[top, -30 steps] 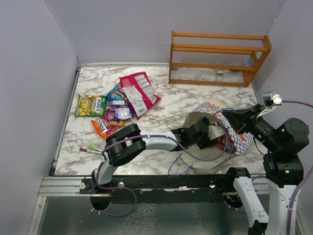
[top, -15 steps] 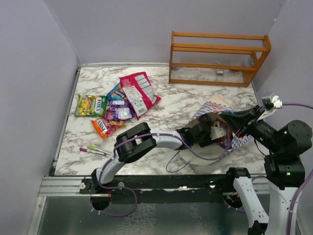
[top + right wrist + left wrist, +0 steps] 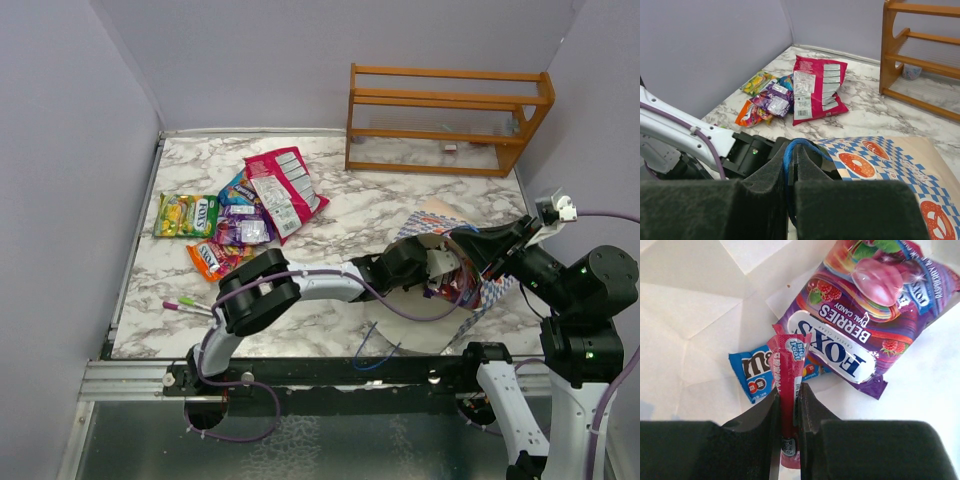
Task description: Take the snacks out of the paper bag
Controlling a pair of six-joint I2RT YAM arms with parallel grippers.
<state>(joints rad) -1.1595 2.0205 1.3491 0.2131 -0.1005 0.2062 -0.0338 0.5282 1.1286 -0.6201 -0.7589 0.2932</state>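
- Paper bag [image 3: 425, 325] lies on its side at four o'clock on the table [image 3: 360, 215]. Its mouth is kept agape because the right gripper [image 3: 790, 150] is clamped on its blue cord handle [image 3: 785, 162].
- Pile of snacks [image 3: 250, 205] sits at ten o'clock, well apart from the bag.
- Purple berry packet [image 3: 865, 325] and blue packet [image 3: 752, 375] wait inside.
- Left gripper [image 3: 788, 395], reaching in, pinches a thin red packet [image 3: 787, 365] edge-on, likely to lift it out.

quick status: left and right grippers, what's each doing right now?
left gripper: shut on slim red packet, inside the paper bag.
right gripper: shut on the bag's blue cord handle.
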